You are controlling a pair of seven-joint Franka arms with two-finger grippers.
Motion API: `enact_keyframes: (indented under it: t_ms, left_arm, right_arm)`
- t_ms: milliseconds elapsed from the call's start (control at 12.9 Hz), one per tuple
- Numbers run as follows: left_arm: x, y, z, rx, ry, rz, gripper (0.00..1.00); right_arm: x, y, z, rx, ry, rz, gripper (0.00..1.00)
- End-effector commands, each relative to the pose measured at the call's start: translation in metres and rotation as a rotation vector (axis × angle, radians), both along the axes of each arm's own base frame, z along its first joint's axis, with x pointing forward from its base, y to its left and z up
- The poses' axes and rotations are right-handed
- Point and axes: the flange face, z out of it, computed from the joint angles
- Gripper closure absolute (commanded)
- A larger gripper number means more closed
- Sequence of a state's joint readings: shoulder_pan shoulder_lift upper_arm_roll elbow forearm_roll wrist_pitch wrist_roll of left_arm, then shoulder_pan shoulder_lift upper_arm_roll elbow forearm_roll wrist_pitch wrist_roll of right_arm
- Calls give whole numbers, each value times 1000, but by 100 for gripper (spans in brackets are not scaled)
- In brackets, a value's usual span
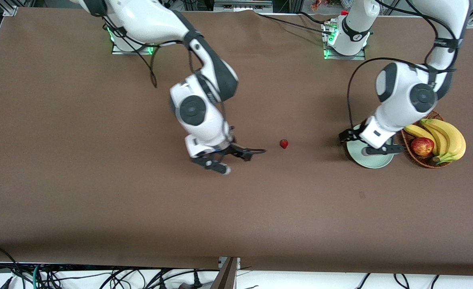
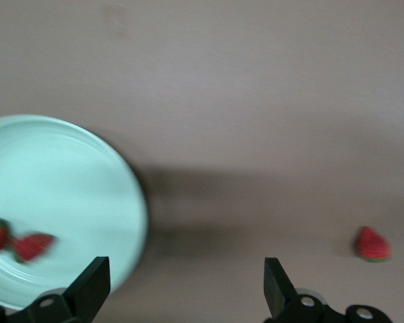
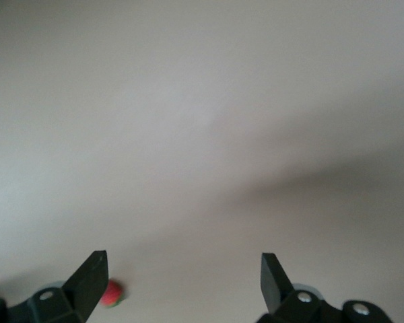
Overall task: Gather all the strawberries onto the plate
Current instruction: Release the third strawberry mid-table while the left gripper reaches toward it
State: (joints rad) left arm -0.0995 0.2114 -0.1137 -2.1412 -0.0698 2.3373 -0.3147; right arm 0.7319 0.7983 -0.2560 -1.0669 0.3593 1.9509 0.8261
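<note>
The pale mint-green plate (image 1: 376, 163) lies beside the basket at the left arm's end of the table. In the left wrist view the plate (image 2: 60, 188) holds two strawberries (image 2: 32, 246), side by side. A third strawberry (image 1: 284, 143) lies on the bare table between the arms; it also shows as a strawberry (image 2: 372, 243) on the cloth and as a strawberry (image 3: 112, 294) beside one right finger. My left gripper (image 1: 365, 149) (image 2: 183, 286) hovers over the plate's edge, open and empty. My right gripper (image 1: 240, 159) (image 3: 182, 279) hangs well above the table beside the lone strawberry, open and empty.
A brown wicker basket (image 1: 415, 158) with bananas (image 1: 447, 140) and a red apple (image 1: 422, 146) stands next to the plate. Brown cloth covers the table. Cables hang along the table edge nearest the front camera.
</note>
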Motion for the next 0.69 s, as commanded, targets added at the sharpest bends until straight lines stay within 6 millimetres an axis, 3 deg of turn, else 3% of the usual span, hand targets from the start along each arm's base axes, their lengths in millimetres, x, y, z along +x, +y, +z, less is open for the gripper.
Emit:
enact_keyframes:
  t_ms: [0, 154, 309, 463, 618]
  left_arm:
    - [-2, -86, -8, 44, -10, 78, 0]
    - [1, -144, -23, 42, -9, 126, 0]
    - [0, -184, -43, 60, -12, 161, 0]
    - [5, -201, -75, 87, -8, 198, 0]
    - [9, -206, -101, 96, 5, 198, 0]
  right_arm:
    - [-6, -61, 37, -78, 71, 107, 0]
    - [-13, -118, 76, -79, 100, 206, 0]
    - [-29, -184, 104, -52, 112, 275, 0]
    - [-46, -239, 121, -72, 102, 340, 0]
    - [-64, -265, 143, -100, 89, 362, 0]
